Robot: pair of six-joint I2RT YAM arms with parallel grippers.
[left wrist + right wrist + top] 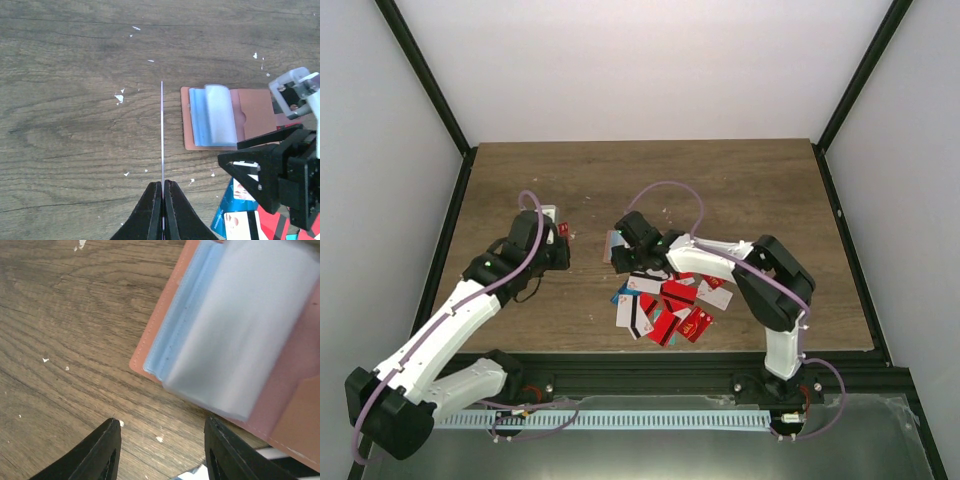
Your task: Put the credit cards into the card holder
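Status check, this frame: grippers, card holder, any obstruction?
Left gripper shut on one card, edge-on. Right gripper open, empty, at card holder. Holder open flat, sleeves fanned. Nothing between card and holder.

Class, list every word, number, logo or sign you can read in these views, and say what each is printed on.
"VIP" can be read on a red card.
Any other print on the credit cards is too small or blurred to read.
The card holder and its clear sleeves show no lettering.

Bright, even light, faint soft shadows on the brown wood-grain worktop (pixel 740 190); right wrist view shows the salmon-brown leather card holder (pixel 300 405) blurred
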